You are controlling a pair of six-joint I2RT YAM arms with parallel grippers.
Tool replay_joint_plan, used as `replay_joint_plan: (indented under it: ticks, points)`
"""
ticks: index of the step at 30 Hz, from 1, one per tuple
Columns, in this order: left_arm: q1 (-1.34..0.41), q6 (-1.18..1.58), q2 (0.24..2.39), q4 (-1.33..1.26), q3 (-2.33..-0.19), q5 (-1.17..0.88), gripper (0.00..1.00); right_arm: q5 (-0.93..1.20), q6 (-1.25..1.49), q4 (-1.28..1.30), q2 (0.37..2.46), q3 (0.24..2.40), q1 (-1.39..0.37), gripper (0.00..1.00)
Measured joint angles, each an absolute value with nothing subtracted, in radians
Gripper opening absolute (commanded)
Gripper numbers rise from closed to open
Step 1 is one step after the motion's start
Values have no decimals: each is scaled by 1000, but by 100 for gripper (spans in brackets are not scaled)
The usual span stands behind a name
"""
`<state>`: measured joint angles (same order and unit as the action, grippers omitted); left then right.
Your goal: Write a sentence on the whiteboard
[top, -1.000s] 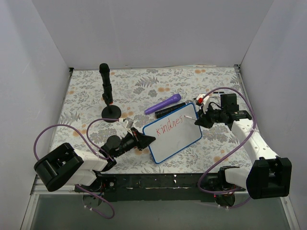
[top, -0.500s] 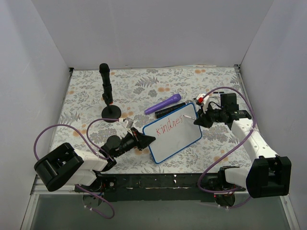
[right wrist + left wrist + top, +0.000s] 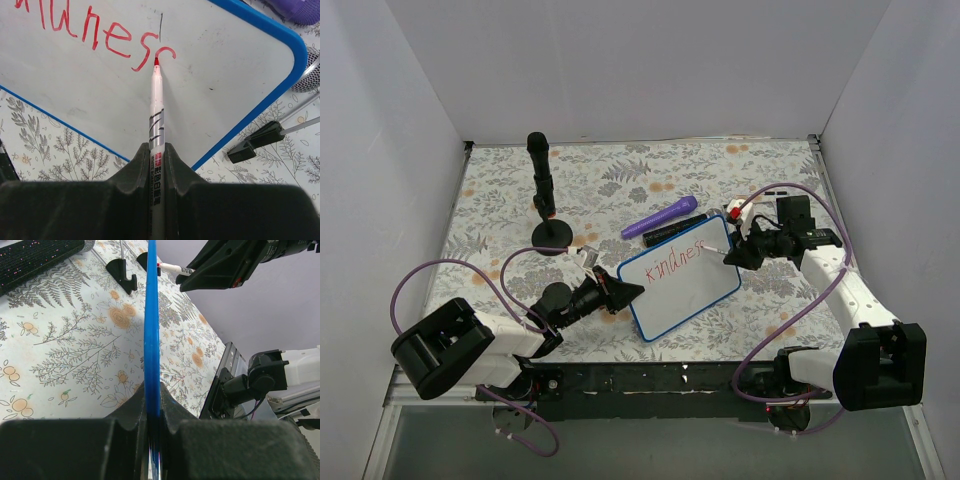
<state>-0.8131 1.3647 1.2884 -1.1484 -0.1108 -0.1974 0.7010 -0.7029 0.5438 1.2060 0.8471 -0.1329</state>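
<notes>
The whiteboard (image 3: 682, 282) is held up above the floral mat, white with a thin blue frame. My left gripper (image 3: 632, 292) is shut on its left edge; the left wrist view shows the blue frame (image 3: 151, 325) edge-on between the jaws. Red writing (image 3: 676, 262) on the board reads "kindnes" plus a part-formed letter; it shows in the right wrist view (image 3: 110, 35). My right gripper (image 3: 738, 256) is shut on a white marker (image 3: 156, 107) whose red tip touches the board at the end of the last stroke.
A purple microphone (image 3: 660, 216) and a black microphone (image 3: 672, 231) lie just behind the board. A black stand (image 3: 544, 195) rises at the back left. Two black clips (image 3: 122, 272) lie on the mat beyond the board. White walls enclose three sides.
The red writing has grown by part of another letter after "kindnes". My right gripper with the marker has shifted slightly toward the front and left along the board. The left gripper has not moved.
</notes>
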Motion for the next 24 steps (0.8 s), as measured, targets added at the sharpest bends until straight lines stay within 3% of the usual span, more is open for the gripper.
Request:
replay_joint_plan:
  ticks: [24]
  points:
    - [-813, 1367, 1288, -1149, -111, -192, 0, 657, -738, 614, 1206, 839, -137, 1]
